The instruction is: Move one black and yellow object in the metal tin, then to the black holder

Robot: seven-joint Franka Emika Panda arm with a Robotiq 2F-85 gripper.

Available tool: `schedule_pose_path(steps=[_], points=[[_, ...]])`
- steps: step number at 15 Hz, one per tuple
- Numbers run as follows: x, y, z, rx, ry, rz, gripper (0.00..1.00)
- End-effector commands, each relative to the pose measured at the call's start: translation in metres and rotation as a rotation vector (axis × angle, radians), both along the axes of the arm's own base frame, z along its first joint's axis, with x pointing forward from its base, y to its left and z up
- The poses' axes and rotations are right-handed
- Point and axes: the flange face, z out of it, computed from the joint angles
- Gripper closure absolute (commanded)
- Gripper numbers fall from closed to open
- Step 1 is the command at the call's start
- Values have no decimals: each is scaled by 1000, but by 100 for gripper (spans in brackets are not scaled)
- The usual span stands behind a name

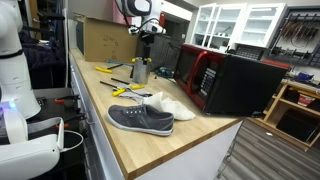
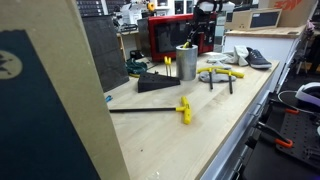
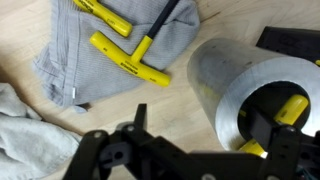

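Two yellow-handled tools (image 3: 130, 55) lie on a grey cloth (image 3: 60, 60) at the upper left of the wrist view. Further right, the metal tin (image 3: 235, 85) fills the right half of that frame, and more yellow handles (image 3: 291, 108) show in its mouth. What looks like the black holder (image 2: 152, 85) sits on the desk (image 2: 215, 130) just beside the tin, left of it in an exterior view.

Since the tin already holds tools, the step in hand is probably lifting one out for the holder. To do it well, centre the spread jaws over a single handle and come straight down inside the rim without touching it. Close on that handle alone, then lift vertically until the shaft clears the rim, so the light tin neither tips nor drags along.

At the upper middle of an exterior view, the arm reaches down with the gripper (image 1: 146, 33) pointing at the desk. It hangs right at the tin's mouth, about level with the rim. Its jaws stand wide open and hold nothing.
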Motion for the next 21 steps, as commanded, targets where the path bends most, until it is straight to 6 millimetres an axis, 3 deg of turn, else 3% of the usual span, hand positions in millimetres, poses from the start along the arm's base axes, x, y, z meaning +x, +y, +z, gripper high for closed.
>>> schedule_pose_path(steps=[1,2,3,13,18,21], points=[[-1,1,-5,-2,-1,-22,0],[-1,1,-6,-2,-1,-21,25],[-1,0,-7,-3,-4,-16,26],[3,13,2,-3,-70,37,99],[7,0,22,-45,-119,44,94],[10,-25,33,-78,-156,19,94]])
